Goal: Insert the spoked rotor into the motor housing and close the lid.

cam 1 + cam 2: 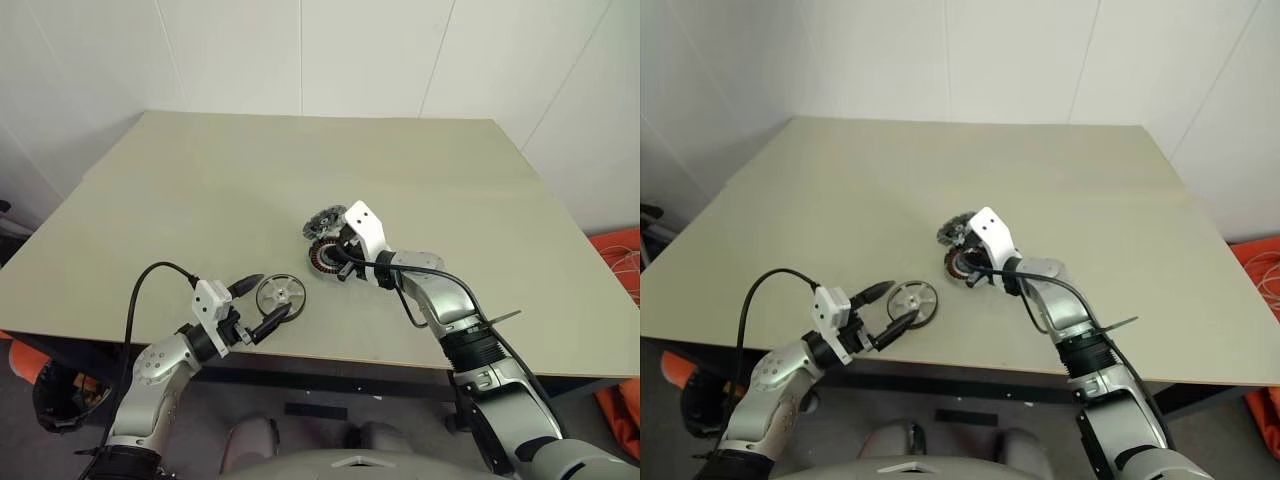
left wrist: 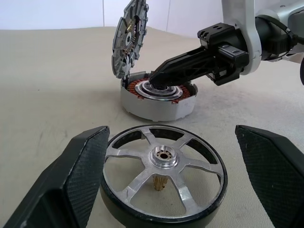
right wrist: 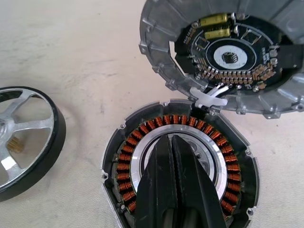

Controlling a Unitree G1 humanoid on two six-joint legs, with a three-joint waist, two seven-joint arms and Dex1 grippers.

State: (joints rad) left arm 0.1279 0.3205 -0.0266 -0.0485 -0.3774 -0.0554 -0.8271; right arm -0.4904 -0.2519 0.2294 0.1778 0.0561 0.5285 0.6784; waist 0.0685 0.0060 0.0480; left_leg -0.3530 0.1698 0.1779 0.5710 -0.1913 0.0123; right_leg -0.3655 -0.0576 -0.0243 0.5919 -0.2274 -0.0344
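Observation:
The spoked rotor [image 1: 280, 294] lies flat on the table near the front edge, its dark rim and silvery spokes up. My left gripper [image 1: 272, 297] is open, with one finger [image 2: 71, 180] on each side of the rotor [image 2: 164, 178] and neither touching it. Just beyond stands the motor housing [image 1: 320, 258], its ring of copper windings [image 3: 130, 156] exposed. The lid [image 2: 129, 35] is tilted up at the housing's far edge, showing a circuit board [image 3: 228, 52] inside. My right gripper [image 3: 170, 140] is shut, and its tips rest in the housing's silver centre.
The beige table [image 1: 200, 180] has open surface to the left, to the right and behind the parts. Its front edge runs close to the rotor. An orange object [image 1: 622, 255] sits on the floor off the table's right side.

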